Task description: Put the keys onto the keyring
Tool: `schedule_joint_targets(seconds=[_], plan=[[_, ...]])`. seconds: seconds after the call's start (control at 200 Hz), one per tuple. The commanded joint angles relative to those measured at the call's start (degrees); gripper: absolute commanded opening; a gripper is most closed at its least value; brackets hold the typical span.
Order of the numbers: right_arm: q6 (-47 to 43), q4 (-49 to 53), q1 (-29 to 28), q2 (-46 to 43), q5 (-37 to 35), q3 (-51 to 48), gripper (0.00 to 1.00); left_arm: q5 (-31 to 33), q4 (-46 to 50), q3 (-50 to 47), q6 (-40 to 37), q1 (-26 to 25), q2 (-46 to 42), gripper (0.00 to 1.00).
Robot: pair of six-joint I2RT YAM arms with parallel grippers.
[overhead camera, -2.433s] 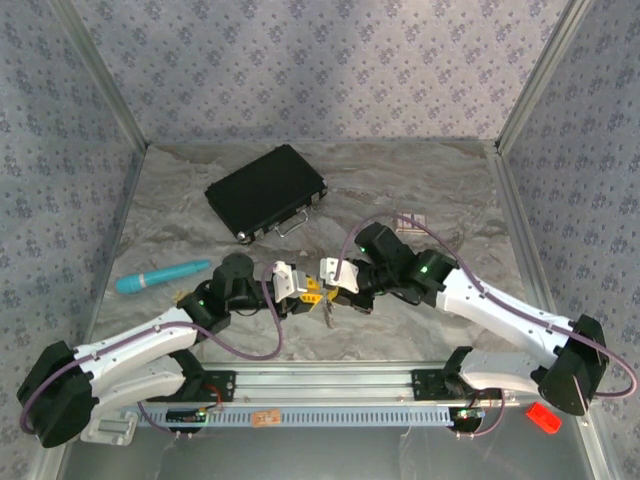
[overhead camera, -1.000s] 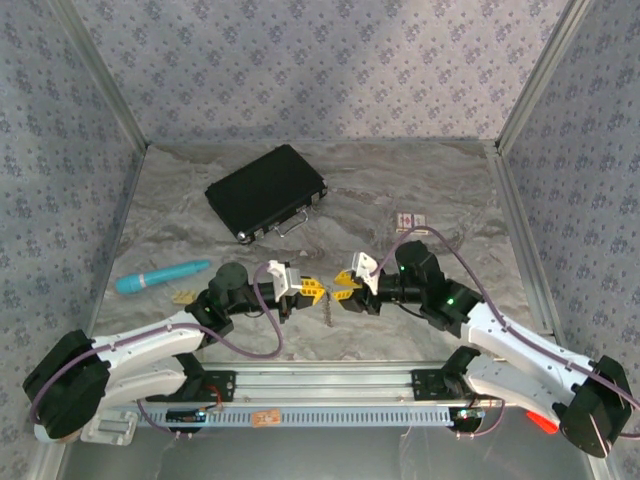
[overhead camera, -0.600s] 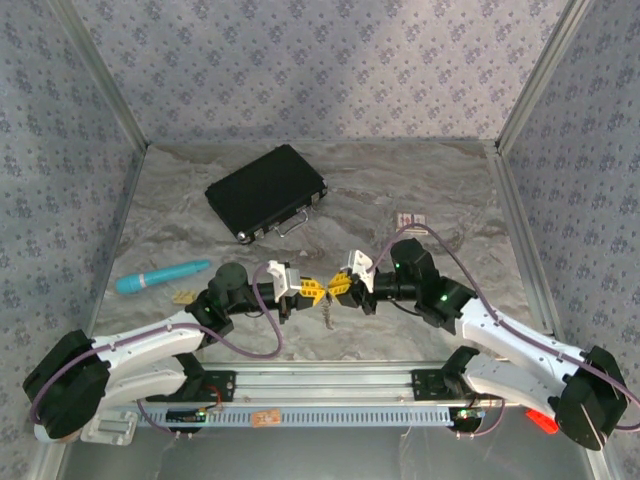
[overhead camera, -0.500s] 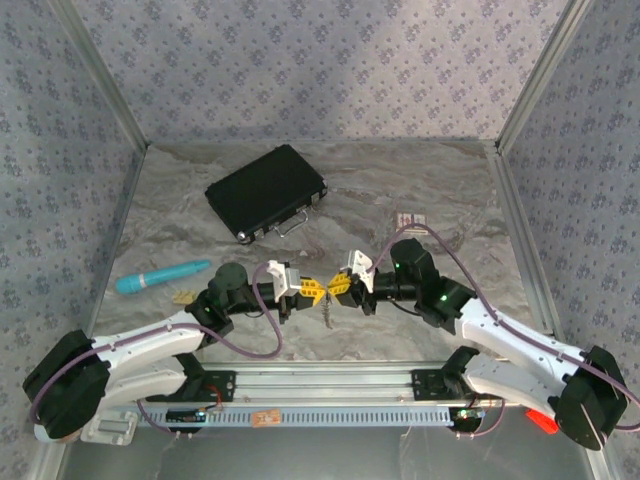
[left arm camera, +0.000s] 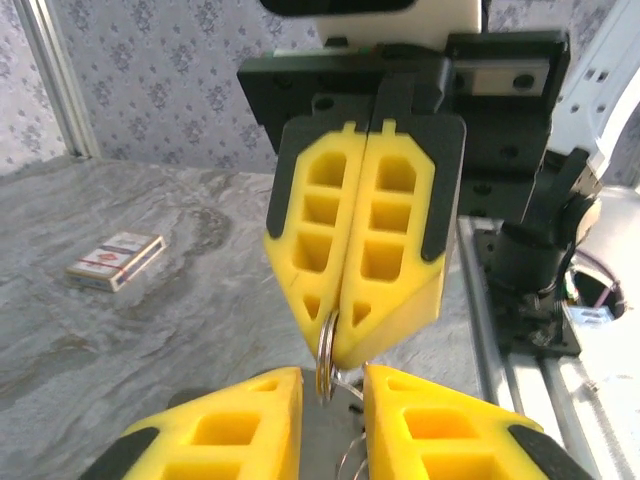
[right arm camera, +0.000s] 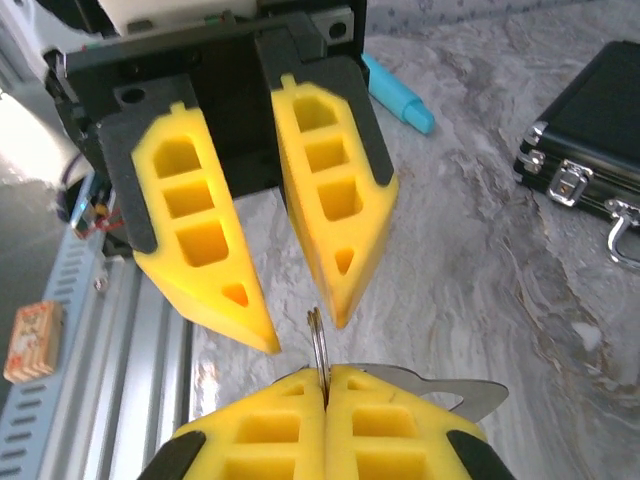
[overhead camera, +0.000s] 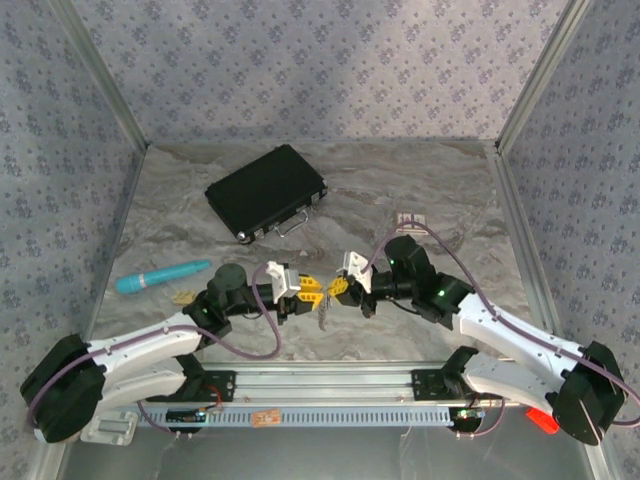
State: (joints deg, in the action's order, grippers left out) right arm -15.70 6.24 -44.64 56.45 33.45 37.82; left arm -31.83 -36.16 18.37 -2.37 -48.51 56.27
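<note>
keyring point(right arm camera: 318, 345): pinched upright by right gripper point(left arm camera: 338, 345), fingers together, above the table point(overhead camera: 420, 190); key point(right arm camera: 455, 392) beside it. left gripper point(right arm camera: 300, 333): fingers apart, facing the ring, probably ready to grasp it.

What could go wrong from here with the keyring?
1. The right end effector pinches the keyring only by its thin edge, so it may twist or slip if pushed.
2. The left end effector is open astride the ring; closing off-centre could knock it loose.
3. The key beside the right fingers could snag.
</note>
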Motion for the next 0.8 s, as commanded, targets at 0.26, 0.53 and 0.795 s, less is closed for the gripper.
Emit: schedule_joint_targets(seconds=[0.26, 0.53, 0.795], plan=[[-13.42, 20.73, -4.25, 5.39, -8.03, 12.24, 0.0, 0.93, 13.92, 4.79, -6.24, -0.32, -3.71, 0.27], [-14.0, 20.77, -6.17, 7.32, -8.39, 14.45, 0.0, -0.15, 14.45, 5.01, -6.29, -0.27, -3.71, 0.26], [-14.84, 20.5, -7.17, 8.96, -10.78, 15.73, 0.0, -1.73, 14.37, 5.03, -5.99, -0.28, -3.64, 0.25]])
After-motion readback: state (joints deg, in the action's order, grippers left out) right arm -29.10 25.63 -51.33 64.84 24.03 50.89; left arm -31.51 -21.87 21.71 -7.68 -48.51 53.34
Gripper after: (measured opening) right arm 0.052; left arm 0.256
